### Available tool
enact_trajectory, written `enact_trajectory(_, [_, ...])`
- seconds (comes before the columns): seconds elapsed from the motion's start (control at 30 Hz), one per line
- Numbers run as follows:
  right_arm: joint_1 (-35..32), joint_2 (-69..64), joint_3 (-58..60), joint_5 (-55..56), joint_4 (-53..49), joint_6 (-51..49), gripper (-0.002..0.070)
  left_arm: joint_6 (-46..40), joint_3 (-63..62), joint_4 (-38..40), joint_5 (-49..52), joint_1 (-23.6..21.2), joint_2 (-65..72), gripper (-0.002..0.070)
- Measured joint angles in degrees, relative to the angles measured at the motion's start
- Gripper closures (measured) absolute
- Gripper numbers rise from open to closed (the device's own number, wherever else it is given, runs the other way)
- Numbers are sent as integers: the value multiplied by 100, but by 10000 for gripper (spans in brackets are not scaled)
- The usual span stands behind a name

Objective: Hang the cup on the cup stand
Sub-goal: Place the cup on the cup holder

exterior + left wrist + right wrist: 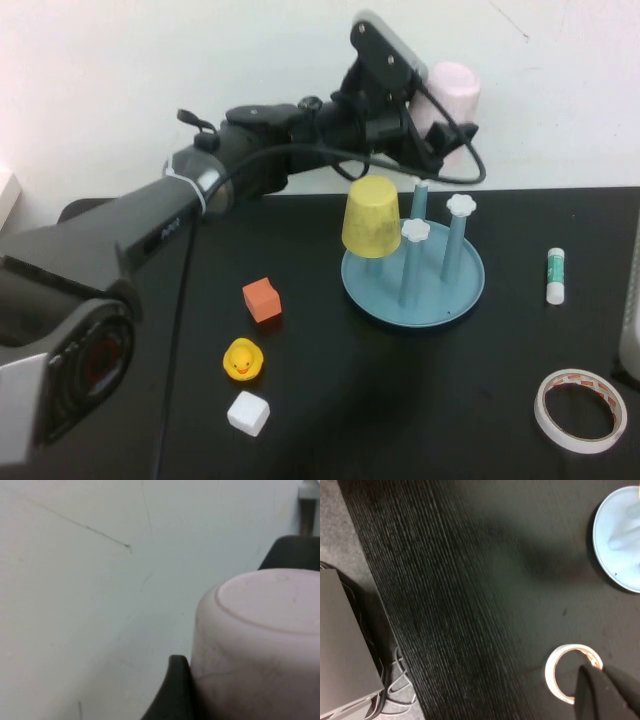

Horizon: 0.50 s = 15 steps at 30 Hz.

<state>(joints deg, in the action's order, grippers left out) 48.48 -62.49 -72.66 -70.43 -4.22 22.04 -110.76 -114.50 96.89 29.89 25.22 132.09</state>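
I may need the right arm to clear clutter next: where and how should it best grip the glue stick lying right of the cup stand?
Probably across the middle of the glue stick, from straight above: it lies flat on the table, pointing roughly front to back, with bare table on both sides. The shut right gripper hovers by the tape roll. The left gripper holds the pink cup above the cup stand.

— What was seen of the left arm (150,235)?
— Matte grey and black housings were noted, joined by a white band, with pale lettering on one segment and a black cable looped along it.
— And the pincers?
— The left pincer (437,125) and right pincer (607,692) were shown with black fingers.
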Motion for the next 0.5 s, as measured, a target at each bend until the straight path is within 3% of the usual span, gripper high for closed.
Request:
enact_trajectory(0.4, [0,0,0,0,0,0,676,-575,-178,0,483,10,467,66])
enact_trajectory(0.5, [0,0,0,0,0,0,676,-287,-178,-12,759,-17,481,66])
